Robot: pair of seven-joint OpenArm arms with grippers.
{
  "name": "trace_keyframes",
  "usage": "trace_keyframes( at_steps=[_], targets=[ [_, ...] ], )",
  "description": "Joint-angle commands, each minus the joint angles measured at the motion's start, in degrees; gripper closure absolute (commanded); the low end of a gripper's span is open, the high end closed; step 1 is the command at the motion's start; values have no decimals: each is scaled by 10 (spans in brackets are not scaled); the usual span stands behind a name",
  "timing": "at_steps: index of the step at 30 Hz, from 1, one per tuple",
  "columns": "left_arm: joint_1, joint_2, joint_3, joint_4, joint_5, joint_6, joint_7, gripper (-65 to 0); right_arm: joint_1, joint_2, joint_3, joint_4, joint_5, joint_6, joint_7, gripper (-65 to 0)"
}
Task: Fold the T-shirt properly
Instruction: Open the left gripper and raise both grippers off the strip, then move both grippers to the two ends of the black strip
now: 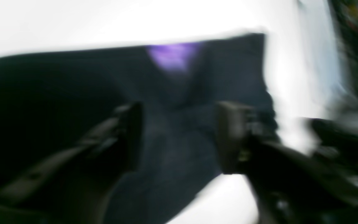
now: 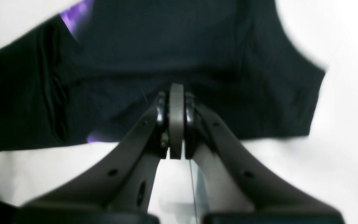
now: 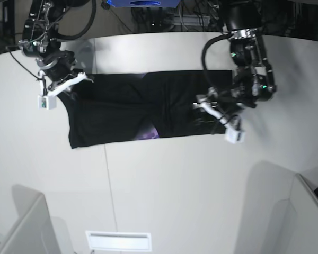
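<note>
Black shirt point(image 3: 122, 108) spread as a long band on white bench point(image 3: 164, 180), mid-fold. Left gripper point(image 1: 179, 137) gaping over shirt's end, holding nothing; right gripper point(image 2: 176, 121) shut above opposite edge, also empty. Next: regrasp, fold across.

Black T-shirt point(image 3: 132, 108) folded into long flat band, lying across far half of white table point(image 3: 164, 185); small purple patch showing at near edge.

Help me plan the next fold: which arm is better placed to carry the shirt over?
Probably the left. Its hand hovers open over the T-shirt's edge, while the right hand is shut above the cloth, holding nothing.
</note>
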Motion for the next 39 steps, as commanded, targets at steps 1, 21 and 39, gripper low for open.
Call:
trace_keyframes(
  at_steps=[1,21,39],
  targets=[
    [10,-18,-27,23,-8,-6,-1,-202,11,5,2,8,22,4,11,0],
    [169,-155,-334,71,-8,-8,-2,0,232,166,5,-325,202,5,-64,-497],
    [144,-126,-172,121,141,-8,-2,0,247,177,-122,-407,201,75,-61,-464]
  ],
)
